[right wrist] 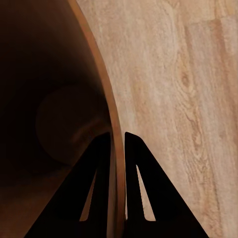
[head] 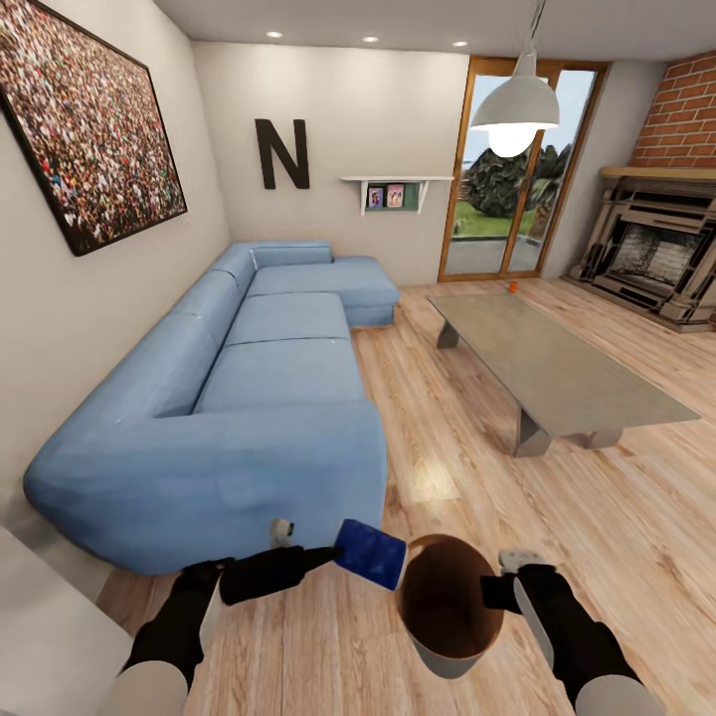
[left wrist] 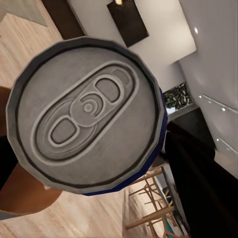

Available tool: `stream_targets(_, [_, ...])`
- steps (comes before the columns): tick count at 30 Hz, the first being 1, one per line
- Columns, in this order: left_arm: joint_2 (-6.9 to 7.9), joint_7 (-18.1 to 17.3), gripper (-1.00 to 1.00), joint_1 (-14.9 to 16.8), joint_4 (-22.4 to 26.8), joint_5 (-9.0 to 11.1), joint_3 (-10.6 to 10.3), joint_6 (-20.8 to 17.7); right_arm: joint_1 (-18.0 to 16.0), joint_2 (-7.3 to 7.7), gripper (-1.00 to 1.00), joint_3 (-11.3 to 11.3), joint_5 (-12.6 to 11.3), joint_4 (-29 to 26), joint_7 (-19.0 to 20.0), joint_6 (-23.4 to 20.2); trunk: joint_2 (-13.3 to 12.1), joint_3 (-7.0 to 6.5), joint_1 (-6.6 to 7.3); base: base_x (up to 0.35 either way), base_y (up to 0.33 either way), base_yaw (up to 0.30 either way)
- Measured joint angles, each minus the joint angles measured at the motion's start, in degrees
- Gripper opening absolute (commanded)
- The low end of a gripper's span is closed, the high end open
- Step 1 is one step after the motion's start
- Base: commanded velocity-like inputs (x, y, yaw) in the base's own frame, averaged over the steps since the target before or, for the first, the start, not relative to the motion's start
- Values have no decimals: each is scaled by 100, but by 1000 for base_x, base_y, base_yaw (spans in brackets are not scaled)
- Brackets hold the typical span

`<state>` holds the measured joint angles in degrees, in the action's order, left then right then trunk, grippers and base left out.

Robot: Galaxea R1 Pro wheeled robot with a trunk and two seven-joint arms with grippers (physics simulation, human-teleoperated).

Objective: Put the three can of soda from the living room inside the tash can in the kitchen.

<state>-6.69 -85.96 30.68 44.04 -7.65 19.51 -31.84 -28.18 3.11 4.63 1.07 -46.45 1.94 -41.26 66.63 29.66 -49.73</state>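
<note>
left fingers [head: 323, 557] pinch the blue can [head: 369, 554], lying sideways, just beside the trash can [head: 445, 656] rim, which right fingers [right wrist: 118, 144] pinch.

Head camera overlooks the living room; wrist cameras sit close to the wastebasket [head: 447, 607].

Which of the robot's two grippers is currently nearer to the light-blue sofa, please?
Left. The left gripper, holding the dark blue soda can, sits just in front of the sofa end. The right gripper pinches the trash can rim, farther from it.
</note>
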Motion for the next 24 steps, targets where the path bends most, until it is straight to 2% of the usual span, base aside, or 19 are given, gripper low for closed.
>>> stream_targets(3, [-70, 0, -100, 0, 8, 0, 0, -6, -1, -13, -100, 0, -1, 10, -1, 10, 0, 0, 0, 0, 0, 0])
stream_targets(11, [-127, -3, -100, 0, 7, 0, 0, -9, -2, -22, -100, 0, 11, 15, -3, 17, 0, 0, 0, 0, 0, 0])
stream_targets(22, [-276, 25, -100, 0, -46, -26, 9, 4, -2, -28, -100, 0, 7, 15, -9, 13, 0, 0, 0, 0, 0, 0])
stream_targets(24, [-282, 43, -100, 0, -54, -31, -101, 7, -2, -28, -100, 0, 8, 15, -10, 13, 0, 0, 0, 0, 0, 0])
